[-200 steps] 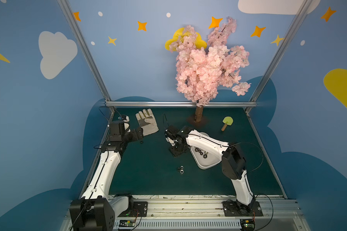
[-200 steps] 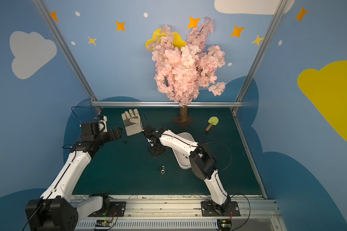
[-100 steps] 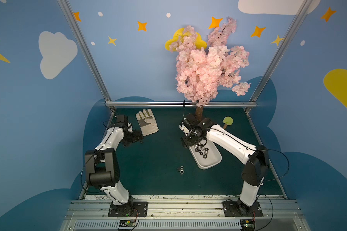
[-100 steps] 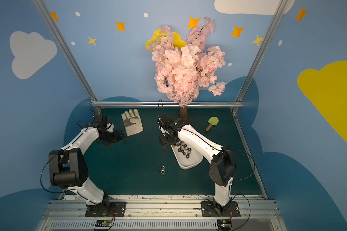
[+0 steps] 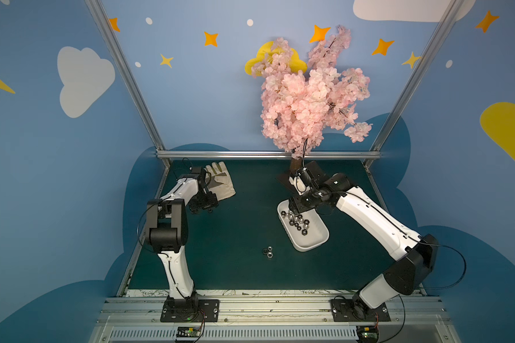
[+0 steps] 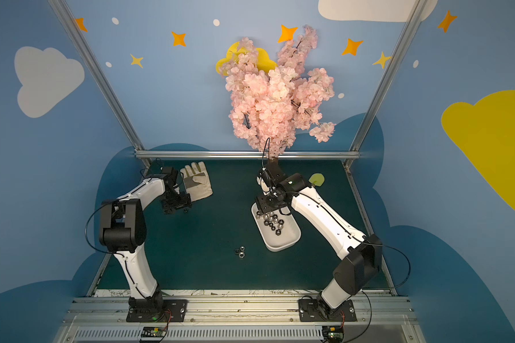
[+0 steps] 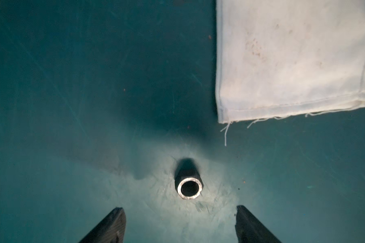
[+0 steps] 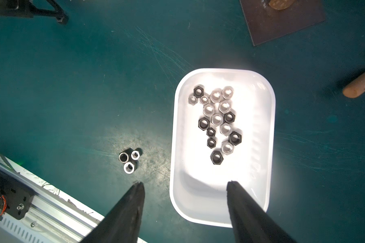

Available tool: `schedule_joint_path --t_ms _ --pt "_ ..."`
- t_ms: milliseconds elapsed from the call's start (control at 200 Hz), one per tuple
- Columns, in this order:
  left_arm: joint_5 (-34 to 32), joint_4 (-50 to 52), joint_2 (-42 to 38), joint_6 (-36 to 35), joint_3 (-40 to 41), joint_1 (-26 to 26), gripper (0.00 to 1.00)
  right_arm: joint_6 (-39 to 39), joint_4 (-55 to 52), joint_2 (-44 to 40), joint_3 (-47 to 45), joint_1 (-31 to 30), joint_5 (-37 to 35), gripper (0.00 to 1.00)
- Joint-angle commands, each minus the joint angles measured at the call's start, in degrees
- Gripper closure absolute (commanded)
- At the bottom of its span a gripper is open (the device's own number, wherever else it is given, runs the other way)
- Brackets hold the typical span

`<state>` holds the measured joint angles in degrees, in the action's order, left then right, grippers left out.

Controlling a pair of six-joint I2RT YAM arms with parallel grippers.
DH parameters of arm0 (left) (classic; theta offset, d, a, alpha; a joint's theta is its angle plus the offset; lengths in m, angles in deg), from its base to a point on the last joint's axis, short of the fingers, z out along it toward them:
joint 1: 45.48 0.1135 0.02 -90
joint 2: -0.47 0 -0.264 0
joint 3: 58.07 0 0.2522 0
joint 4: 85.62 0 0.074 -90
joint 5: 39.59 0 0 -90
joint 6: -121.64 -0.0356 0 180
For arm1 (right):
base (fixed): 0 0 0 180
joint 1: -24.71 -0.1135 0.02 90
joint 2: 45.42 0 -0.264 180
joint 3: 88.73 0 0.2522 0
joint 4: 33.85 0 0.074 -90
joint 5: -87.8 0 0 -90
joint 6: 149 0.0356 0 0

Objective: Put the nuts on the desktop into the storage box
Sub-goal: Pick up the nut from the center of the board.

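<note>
Right gripper (image 8: 184, 182) swung over storage box (image 8: 270, 130), jaws apart, empty; left gripper (image 7: 179, 207) lowered to lone nut (image 7: 190, 188) beside glove (image 7: 293, 63), jaws spread

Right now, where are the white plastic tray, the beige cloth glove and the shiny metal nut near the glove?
White plastic tray (image 5: 311, 239): in a top view, bare floor at its near end.
Beige cloth glove (image 5: 223, 185): in a top view, its middle.
Shiny metal nut (image 7: 188, 173): left wrist view, its side wall.
</note>
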<state>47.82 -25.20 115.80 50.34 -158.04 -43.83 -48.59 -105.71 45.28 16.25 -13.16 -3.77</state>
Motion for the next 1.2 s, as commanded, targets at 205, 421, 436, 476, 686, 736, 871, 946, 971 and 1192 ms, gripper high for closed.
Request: schedule_joint_path --t_ms 205,421,436,476,686,736,871,946,971,1192 --pt "-1.89 3.71 5.31 1.76 -5.64 -0.51 0.26 -0.66 -1.24 -5.03 -2.77 2.99 0.95 0.31" --pt "-1.93 4.31 6.73 2.0 -5.84 -0.66 0.26 -1.09 -1.5 -7.16 -4.12 4.81 1.26 0.3" --pt "-1.97 4.32 6.85 1.93 -5.83 -0.72 0.26 -1.06 -1.46 -7.26 -4.21 4.9 1.29 0.3" --pt "-2.07 4.26 7.07 1.96 -5.81 -0.67 0.28 -1.08 -1.4 -7.46 -4.39 5.08 1.39 0.3" --pt "-1.61 4.24 8.11 1.78 -6.35 -0.73 0.39 -0.65 -1.49 -8.33 -4.89 5.74 1.47 0.29" --pt "-1.72 4.28 8.4 1.78 -6.56 -0.77 0.39 -0.43 -1.52 -8.67 -5.24 5.89 1.45 0.29" --pt "-1.03 4.64 9.29 1.53 -7.49 -0.77 0.53 -0.35 -1.51 -9.43 -6.0 6.05 1.3 0.29" --pt "-0.69 4.94 9.48 1.59 -7.74 -0.91 0.6 -0.15 -1.56 -9.96 -6.17 6.14 1.04 0.29" --pt "-0.69 4.94 9.42 1.6 -7.66 -0.96 0.61 -0.14 -1.49 -10.09 -6.28 6.18 1.04 0.29" --pt "-0.75 6.04 8.1 1.78 -6.75 -1.65 0.58 2.16 1.87 -12.99 -9.08 6.23 -0.59 0.28"
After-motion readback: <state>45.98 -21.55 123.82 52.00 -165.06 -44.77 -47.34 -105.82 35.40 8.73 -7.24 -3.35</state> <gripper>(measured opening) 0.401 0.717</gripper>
